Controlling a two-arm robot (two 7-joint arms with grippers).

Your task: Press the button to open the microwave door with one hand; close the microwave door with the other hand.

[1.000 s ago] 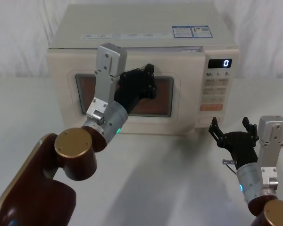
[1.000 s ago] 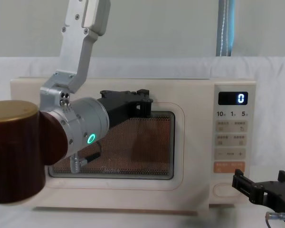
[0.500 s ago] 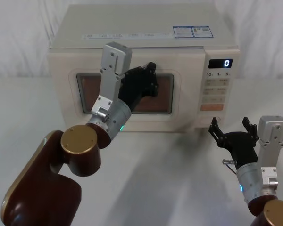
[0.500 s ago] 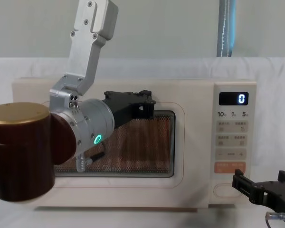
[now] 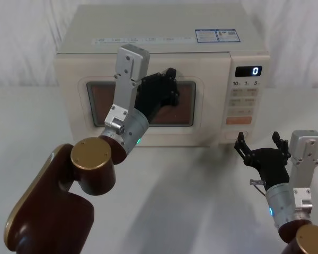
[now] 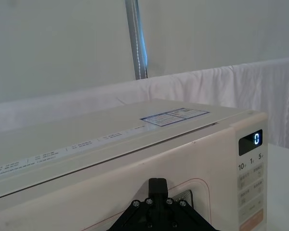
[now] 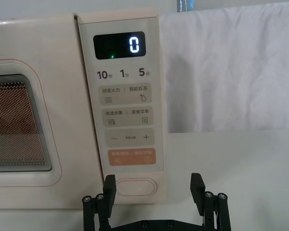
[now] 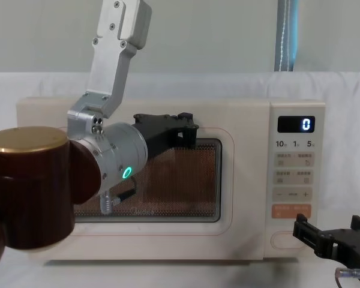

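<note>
The cream microwave door (image 5: 74, 71) with its brown window sits almost flush with the control panel. My left gripper (image 5: 170, 87) is shut and presses its black fingertips against the top edge of the window; it shows side-on in the chest view (image 8: 186, 128) and as one joined prong in the left wrist view (image 6: 157, 185). My right gripper (image 5: 259, 144) stands open, low in front of the panel and apart from it. The cream oval button (image 7: 136, 187) lies between its prongs (image 7: 153, 185) in the right wrist view, under the orange key (image 7: 132, 157).
The microwave (image 5: 164, 26) stands on a white-clothed table (image 5: 191, 190) with a white curtain behind. Its display (image 8: 303, 124) reads 0. My left arm's brown joint (image 5: 91, 154) reaches across the table in front of the door.
My left arm has pushed forward and up against the door, which went from slightly ajar to almost flush with the panel. The right gripper has not moved.
</note>
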